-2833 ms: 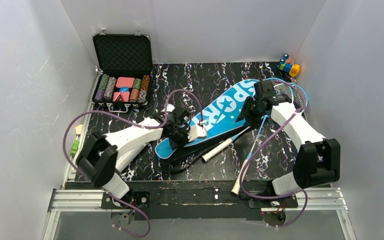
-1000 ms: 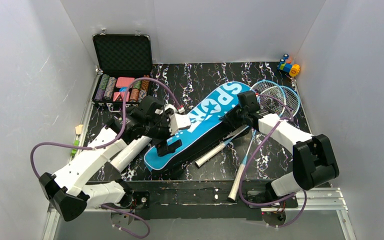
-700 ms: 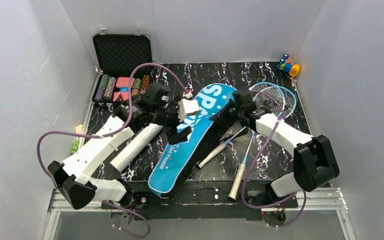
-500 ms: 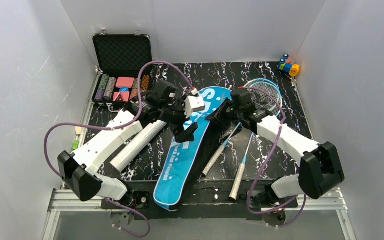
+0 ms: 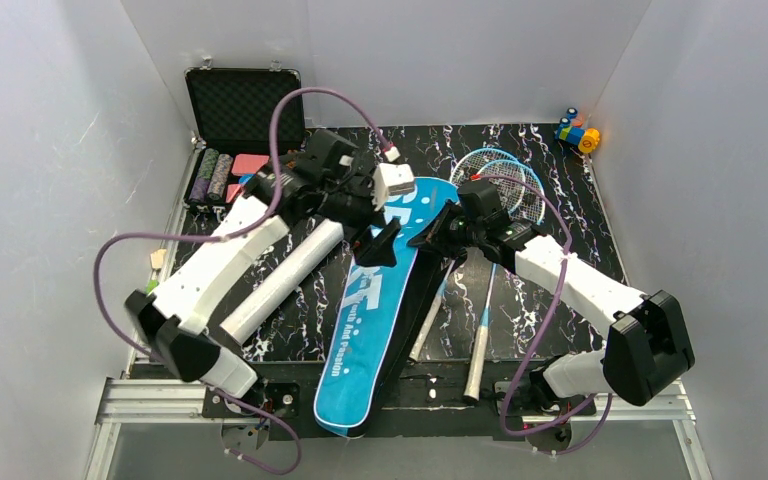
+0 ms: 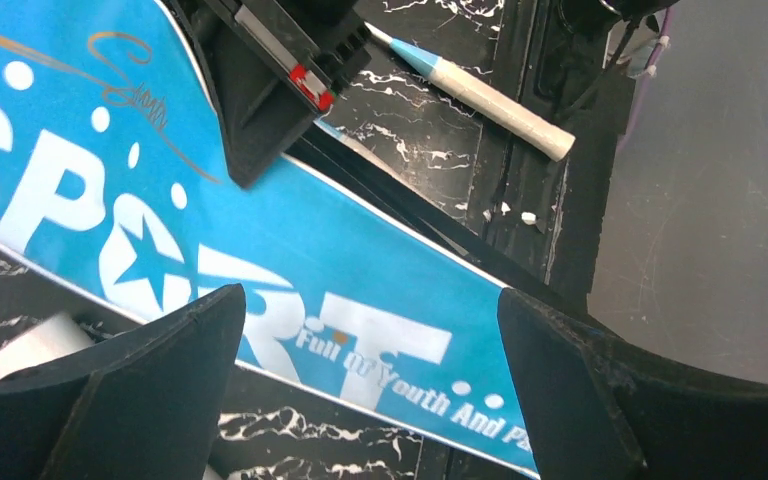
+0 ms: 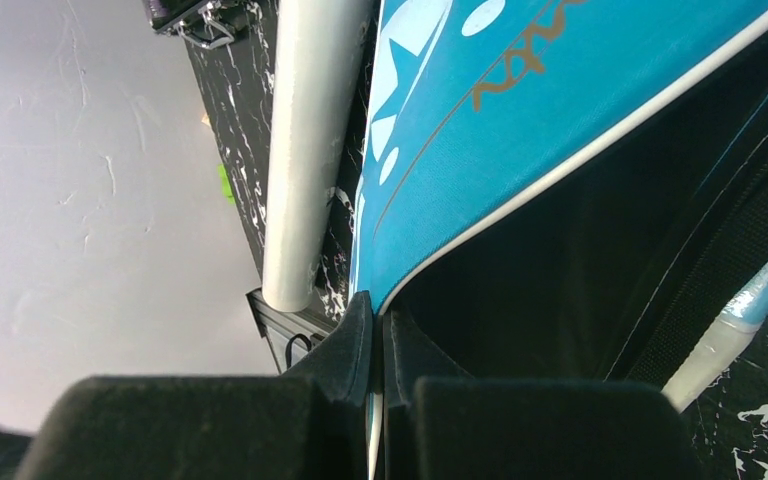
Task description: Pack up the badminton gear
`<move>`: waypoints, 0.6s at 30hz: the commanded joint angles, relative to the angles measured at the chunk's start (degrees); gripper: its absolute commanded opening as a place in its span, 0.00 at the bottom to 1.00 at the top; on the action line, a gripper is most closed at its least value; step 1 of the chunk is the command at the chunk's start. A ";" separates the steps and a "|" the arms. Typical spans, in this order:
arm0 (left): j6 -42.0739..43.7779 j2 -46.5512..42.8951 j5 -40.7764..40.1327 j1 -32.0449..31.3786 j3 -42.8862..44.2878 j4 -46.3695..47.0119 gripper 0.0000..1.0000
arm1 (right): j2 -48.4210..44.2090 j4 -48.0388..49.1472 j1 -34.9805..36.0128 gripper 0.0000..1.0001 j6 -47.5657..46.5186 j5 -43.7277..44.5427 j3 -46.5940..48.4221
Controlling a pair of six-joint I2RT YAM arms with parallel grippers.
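- Bag [image 5: 360, 330]: runs from centre to bottom centre of the top view, its edge held up by the right gripper. Its lower end overhangs the near edge of the table [image 5: 420, 140], and a dark opening shows along its right side.
- Right gripper [image 7: 378, 322]: clenched on the bag's white-piped edge, centre frame.
- Left gripper [image 6: 370, 345]: released, jaws wide, hovering over the bag's lettering and grasping nothing.
- Rackets [image 5: 505, 185]: both outside the bag. Heads are upper right of centre; handles run to the bottom edge beside the bag.
- Tube [image 5: 280, 285]: on the table left of the bag, unpacked.
- Shuttlecocks: none visible.
- Assessment: early stage. The bag is apparently being opened and nothing is loaded. Rackets, tube and any shuttlecocks are left, then closing.
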 commanded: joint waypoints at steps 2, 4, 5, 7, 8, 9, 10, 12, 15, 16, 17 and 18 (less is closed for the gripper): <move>0.90 -3.15 -2.59 -0.80 -2.50 -7.76 0.98 | -1.32 4.20 1.02 0.01 -3.57 -0.19 3.82; 0.30 -6.12 -5.14 -2.34 -5.77 -2.25 0.98 | -1.47 3.87 1.56 0.01 -4.24 0.29 4.87; -0.54 -9.79 -7.35 -3.03 -9.95 3.84 0.98 | -1.49 4.12 1.78 0.01 -4.25 0.18 5.13; -0.75 -15.52 -10.18 -4.74 -16.84 12.80 0.98 | -1.20 3.90 2.34 0.01 -4.11 0.49 6.25; -1.34 -16.74 -11.82 -5.95 -18.87 14.96 0.98 | -0.95 3.72 2.65 0.01 -4.15 0.65 6.81; -2.79 -16.93 -13.69 -6.66 -20.07 15.88 0.98 | -0.78 3.49 2.98 0.01 -4.14 1.04 7.48; -3.94 -16.22 -15.07 -6.91 -20.56 15.95 0.98 | -0.60 3.27 3.43 0.01 -4.18 1.42 8.10; -6.34 -14.88 -17.24 -7.19 -21.34 16.32 0.98 | -0.31 3.14 4.26 0.01 -4.06 1.99 8.98; -8.21 -14.53 -18.53 -8.05 -22.62 19.33 0.98 | -0.18 3.19 5.32 0.01 -3.78 3.20 9.33; -8.68 -14.08 -18.85 -8.35 -22.31 19.35 0.98 | -0.18 3.05 5.66 0.01 -3.75 3.57 9.38; -9.43 -13.64 -19.32 -8.49 -21.96 19.46 0.98 | -0.10 2.79 6.01 0.01 -3.77 4.07 9.52; -9.68 -13.45 -20.05 -8.52 -21.92 19.85 0.98 | -0.02 2.57 6.23 0.01 -3.72 4.44 9.67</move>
